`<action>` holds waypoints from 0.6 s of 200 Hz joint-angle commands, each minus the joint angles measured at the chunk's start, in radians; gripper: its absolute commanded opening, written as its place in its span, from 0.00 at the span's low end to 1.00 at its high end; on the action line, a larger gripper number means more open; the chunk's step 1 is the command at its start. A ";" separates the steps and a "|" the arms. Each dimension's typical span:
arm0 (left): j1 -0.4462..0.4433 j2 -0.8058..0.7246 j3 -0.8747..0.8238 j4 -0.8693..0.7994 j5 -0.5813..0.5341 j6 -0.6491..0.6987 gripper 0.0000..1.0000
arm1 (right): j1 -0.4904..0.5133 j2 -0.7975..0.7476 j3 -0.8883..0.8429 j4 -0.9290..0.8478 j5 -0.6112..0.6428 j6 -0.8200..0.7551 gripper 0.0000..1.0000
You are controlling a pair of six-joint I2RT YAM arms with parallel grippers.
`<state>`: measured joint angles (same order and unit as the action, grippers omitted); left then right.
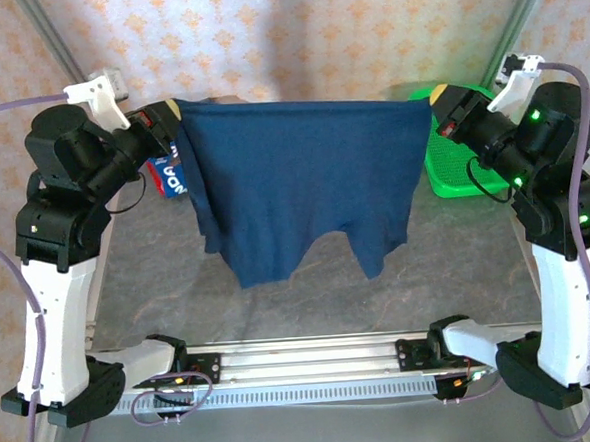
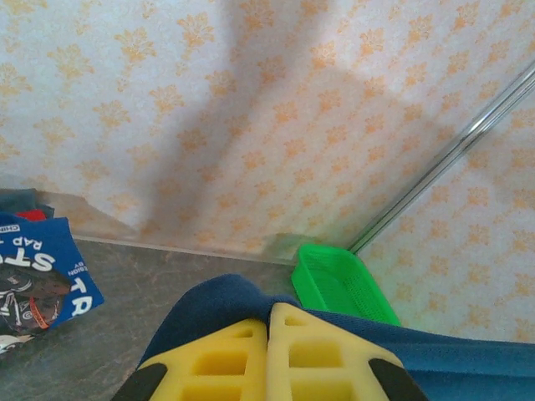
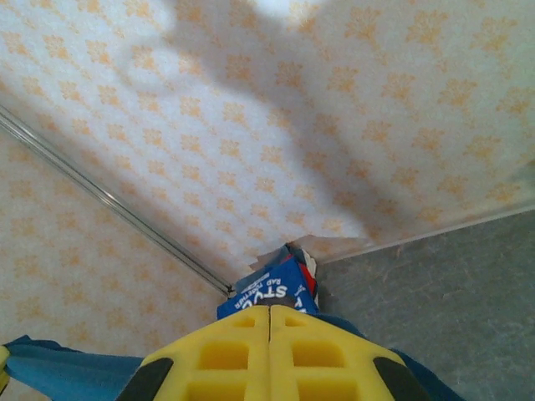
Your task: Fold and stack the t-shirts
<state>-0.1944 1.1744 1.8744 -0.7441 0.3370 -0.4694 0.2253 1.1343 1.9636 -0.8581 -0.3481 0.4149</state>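
The step in hand is the spread before the fold. The dark navy t-shirt point(image 1: 308, 180) hangs in the air between the 2 arms, its top edge pulled into a nearly straight line and its lower part dangling free above the grey tabletop point(image 1: 310, 300). The left gripper point(image 1: 166, 124) pinches 1 top corner and the right gripper point(image 1: 437, 107) the other. In the left wrist view the yellow fingers point(image 2: 226, 359) are pressed together with navy cloth bunched just beyond them. In the right wrist view the right gripper point(image 3: 269, 313) is likewise closed, with navy cloth spilling out on either side.

I judge the folding of this shirt as not yet begun. The next move calls for the grippers to open and the left one to close again for a new grip, with the shirt still up in the air. When the shirt does go down, the tension must stay even so that the hanging lobes at the bottom do not crumple under the body.

At the far left lies a folded blue t-shirt point(image 2: 42, 267) with white lettering, and a sliver of red point(image 3: 310, 272) shows just behind it. That is probably the stack this shirt should join.

The green mesh basket point(image 2: 338, 284) sits at the far right of the tabletop near the wall. The part of its inside that shows holds no cloth, and from above the right arm covers part of it.
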 commanded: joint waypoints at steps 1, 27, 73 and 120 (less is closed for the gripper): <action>0.015 -0.030 -0.003 0.057 -0.021 0.017 0.06 | -0.016 -0.039 0.020 -0.031 0.048 -0.009 0.00; 0.015 -0.064 -0.026 0.073 -0.037 0.017 0.05 | -0.015 -0.067 -0.014 -0.057 0.057 0.004 0.00; 0.015 -0.088 -0.004 0.024 -0.064 0.059 0.05 | -0.016 -0.096 -0.060 -0.060 0.035 0.033 0.00; 0.014 -0.110 0.001 -0.004 -0.076 0.091 0.06 | -0.015 -0.127 -0.077 -0.092 0.045 0.053 0.00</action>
<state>-0.1944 1.0893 1.8446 -0.7490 0.3363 -0.4191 0.2253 1.0439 1.8866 -0.9318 -0.3599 0.4503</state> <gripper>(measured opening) 0.056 0.051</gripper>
